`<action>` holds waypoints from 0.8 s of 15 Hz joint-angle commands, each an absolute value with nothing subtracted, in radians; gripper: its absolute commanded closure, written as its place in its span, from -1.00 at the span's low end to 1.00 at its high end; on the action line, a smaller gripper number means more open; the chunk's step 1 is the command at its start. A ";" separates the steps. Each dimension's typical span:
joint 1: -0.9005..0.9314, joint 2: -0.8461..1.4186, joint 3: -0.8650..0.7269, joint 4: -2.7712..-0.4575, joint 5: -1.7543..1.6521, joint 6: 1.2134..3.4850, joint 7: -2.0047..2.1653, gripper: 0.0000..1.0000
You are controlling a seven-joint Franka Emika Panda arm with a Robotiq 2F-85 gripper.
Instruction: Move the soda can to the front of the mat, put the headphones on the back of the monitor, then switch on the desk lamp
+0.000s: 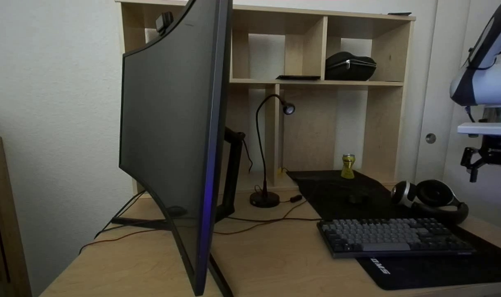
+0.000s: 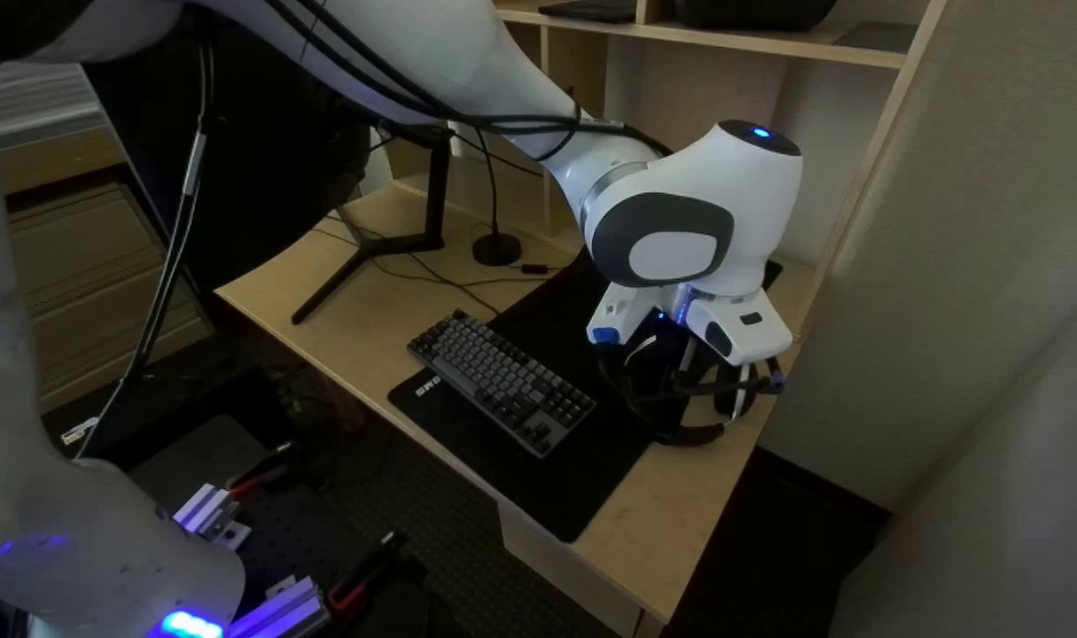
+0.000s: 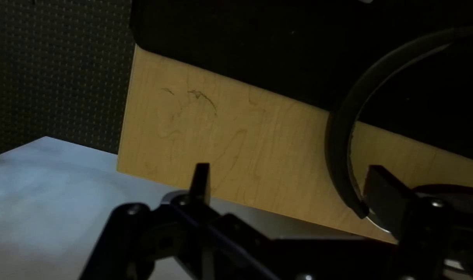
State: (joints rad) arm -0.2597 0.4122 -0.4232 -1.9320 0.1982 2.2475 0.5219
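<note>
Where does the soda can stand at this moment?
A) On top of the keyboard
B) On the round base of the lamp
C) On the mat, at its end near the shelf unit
C, because in an exterior view the soda can stands on the mat near the shelf unit, apart from the keyboard.

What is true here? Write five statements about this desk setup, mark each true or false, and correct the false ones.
The small yellowish-green metal soda can stands upright on the black rectangular mat. True.
The slim black gooseneck desk lamp stands on the mat. False: the lamp stands on the pale wooden desk.
The black-and-silver over-ear headphones lie wholly on the mat. False: the headphones reach past its edge.
The black two-fingered gripper is open. True.
A black zippered case sits inside the wooden shelf unit. True.
</note>
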 commanded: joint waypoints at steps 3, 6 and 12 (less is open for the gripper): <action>-0.271 0.478 -0.369 -1.882 0.244 2.269 0.642 -1.00; -0.274 0.530 -0.357 -1.853 0.259 2.271 0.742 -1.00; -0.277 0.542 -0.356 -1.853 0.232 2.266 0.775 -1.00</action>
State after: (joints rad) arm -0.2637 0.5422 -0.3687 -1.8574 0.2414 2.2683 0.7702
